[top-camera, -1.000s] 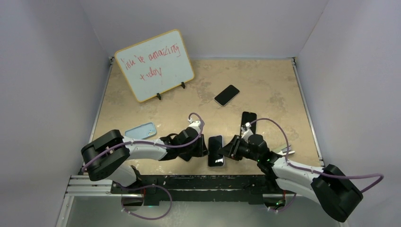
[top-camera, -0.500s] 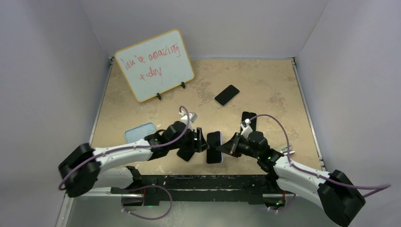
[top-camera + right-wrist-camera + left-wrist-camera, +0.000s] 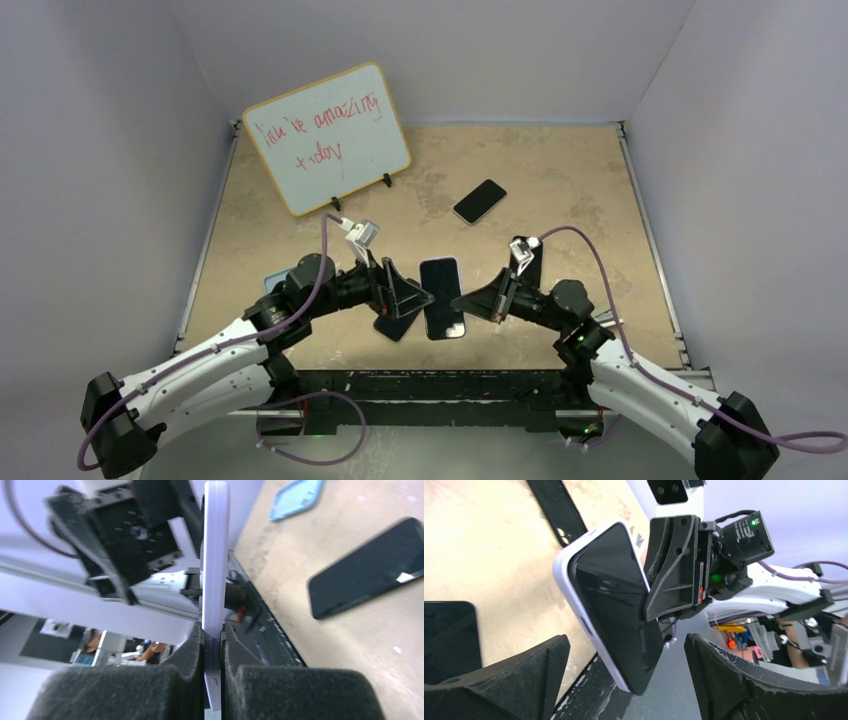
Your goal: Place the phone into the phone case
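**Status.** The right gripper point(image 3: 478, 301) is clamped on one long edge of the phone point(image 3: 442, 297) and holds it clear of the table point(image 3: 560, 170), screen up in the top view. The left gripper point(image 3: 418, 298) stands wide open, with a finger on either side of the phone's free end. The left wrist view shows no contact. The case point(image 3: 297, 500) lies flat on the table, well apart from the phone, on the left arm's side.

**Hazards.**
- The right pads point(image 3: 195, 645) bite only a narrow strip of the edge. Any push on the free end is likely to pivot the phone or slide it out of the grip.
- If the left jaws close off-centre, one finger strikes first and levers the phone against that thin hold.
- A dropped phone would probably land on the black phone point(image 3: 367, 567) lying just beneath, or near the table's front edge.
- Neither gripper is near the case, so one arm must fetch or brace it. An unbraced case is likely to skid when the phone is pressed in.

**Limits of view.**
- In the top view the left arm covers most of the case. In the right wrist view it is blurred, so which side faces up cannot be told.
- The phone's pale rim may be its own body or a cover. This cannot be told.
- The dark slab point(image 3: 530, 264) behind the right wrist is partly hidden, so it could be a phone or a case.
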Available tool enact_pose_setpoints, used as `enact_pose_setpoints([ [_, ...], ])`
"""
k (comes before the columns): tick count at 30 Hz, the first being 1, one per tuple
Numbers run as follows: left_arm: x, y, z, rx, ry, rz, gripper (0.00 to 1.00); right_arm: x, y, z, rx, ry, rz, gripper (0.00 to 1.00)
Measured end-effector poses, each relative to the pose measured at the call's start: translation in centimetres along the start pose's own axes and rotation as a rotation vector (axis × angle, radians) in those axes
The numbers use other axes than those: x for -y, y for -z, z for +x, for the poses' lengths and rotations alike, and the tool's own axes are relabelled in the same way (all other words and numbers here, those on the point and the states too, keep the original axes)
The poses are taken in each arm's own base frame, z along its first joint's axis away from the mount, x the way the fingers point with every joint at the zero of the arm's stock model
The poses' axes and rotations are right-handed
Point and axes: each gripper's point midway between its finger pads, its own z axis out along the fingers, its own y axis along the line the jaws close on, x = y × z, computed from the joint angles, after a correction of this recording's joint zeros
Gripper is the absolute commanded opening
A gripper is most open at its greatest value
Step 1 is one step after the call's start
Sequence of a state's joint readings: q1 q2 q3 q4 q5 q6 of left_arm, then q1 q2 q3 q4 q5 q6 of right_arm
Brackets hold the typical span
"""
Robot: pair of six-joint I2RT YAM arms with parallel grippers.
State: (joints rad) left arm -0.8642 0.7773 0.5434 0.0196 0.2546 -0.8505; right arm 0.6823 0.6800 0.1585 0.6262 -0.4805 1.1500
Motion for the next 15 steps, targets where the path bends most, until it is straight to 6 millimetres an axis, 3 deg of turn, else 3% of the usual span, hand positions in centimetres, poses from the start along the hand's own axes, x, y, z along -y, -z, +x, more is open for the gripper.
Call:
enact_pose_setpoints([
  [7, 1.3, 0.2, 1.0, -0.006, 0.046, 0.121, 0.79, -5.0, 0.3, -0.9, 0.017, 0.013, -0.208, 0.0],
  [12, 2.5, 0.2, 0.7, 0.012, 0.052, 0.193, 0.67, -6.0, 0.6, -0.9, 0.017, 0.016, -0.263, 0.0],
  [15, 3.0, 0.2, 0.7, 0.028, 0.062, 0.239, 0.55, -6.2, 0.6, -0.7, 0.004, 0.014, -0.274, 0.0],
])
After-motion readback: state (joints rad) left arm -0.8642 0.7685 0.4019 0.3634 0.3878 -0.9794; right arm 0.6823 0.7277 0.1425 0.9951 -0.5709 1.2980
